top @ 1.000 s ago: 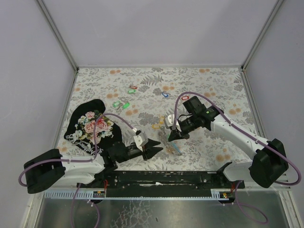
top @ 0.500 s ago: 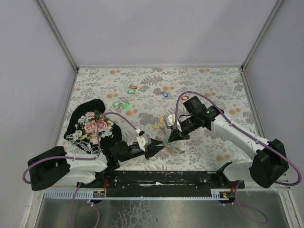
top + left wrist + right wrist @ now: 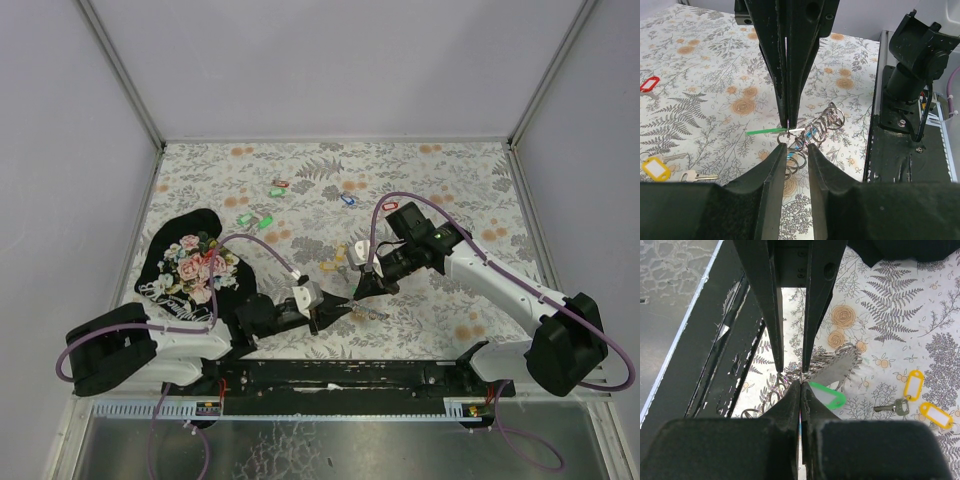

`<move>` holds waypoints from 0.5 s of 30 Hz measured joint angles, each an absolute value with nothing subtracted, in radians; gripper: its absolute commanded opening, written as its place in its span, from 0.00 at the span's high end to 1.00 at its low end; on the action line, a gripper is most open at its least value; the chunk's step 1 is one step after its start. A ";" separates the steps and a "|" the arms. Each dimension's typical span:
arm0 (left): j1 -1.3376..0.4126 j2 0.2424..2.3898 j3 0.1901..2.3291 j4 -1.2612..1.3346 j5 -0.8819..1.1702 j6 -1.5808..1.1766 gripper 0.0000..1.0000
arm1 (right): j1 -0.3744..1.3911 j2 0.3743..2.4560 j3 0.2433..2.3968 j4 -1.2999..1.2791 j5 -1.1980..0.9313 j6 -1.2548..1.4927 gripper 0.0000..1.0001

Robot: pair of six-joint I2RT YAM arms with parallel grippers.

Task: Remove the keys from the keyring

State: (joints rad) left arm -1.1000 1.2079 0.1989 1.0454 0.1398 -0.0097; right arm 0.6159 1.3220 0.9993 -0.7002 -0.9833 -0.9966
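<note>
My right gripper (image 3: 360,291) is shut on the tiny metal piece of the bright green key tag (image 3: 827,396), which hangs at its tips. In the left wrist view the tag (image 3: 765,132) shows edge-on under the shut right gripper (image 3: 788,127). The keyring (image 3: 366,313) shows as a grey strap (image 3: 837,370) with a blue bit and a bunch of linked metal rings (image 3: 815,131), lying just below the tag. My left gripper (image 3: 338,307) is open, its fingers (image 3: 771,170) on either side of the nearest rings. In the right wrist view its two fingers (image 3: 776,340) face my right gripper (image 3: 800,386).
A black floral cloth (image 3: 190,265) lies at the left. Loose tags lie on the patterned table: green (image 3: 255,220), red (image 3: 281,187), blue (image 3: 348,199), yellow (image 3: 913,385) with a key (image 3: 890,407). The black base rail (image 3: 340,375) runs along the near edge.
My left gripper has moved right and forward until its open fingers reach the rings under the right gripper. The right gripper has barely moved.
</note>
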 measured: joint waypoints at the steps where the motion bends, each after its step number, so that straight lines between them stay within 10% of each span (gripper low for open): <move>1: -1.100 1.212 0.199 1.048 0.140 -0.010 0.78 | 0.616 1.322 0.999 -0.700 -0.984 -0.996 1.00; 15: -1.128 1.031 0.131 1.046 0.022 -0.062 0.86 | 0.616 1.321 0.999 -0.698 -0.986 -0.967 1.00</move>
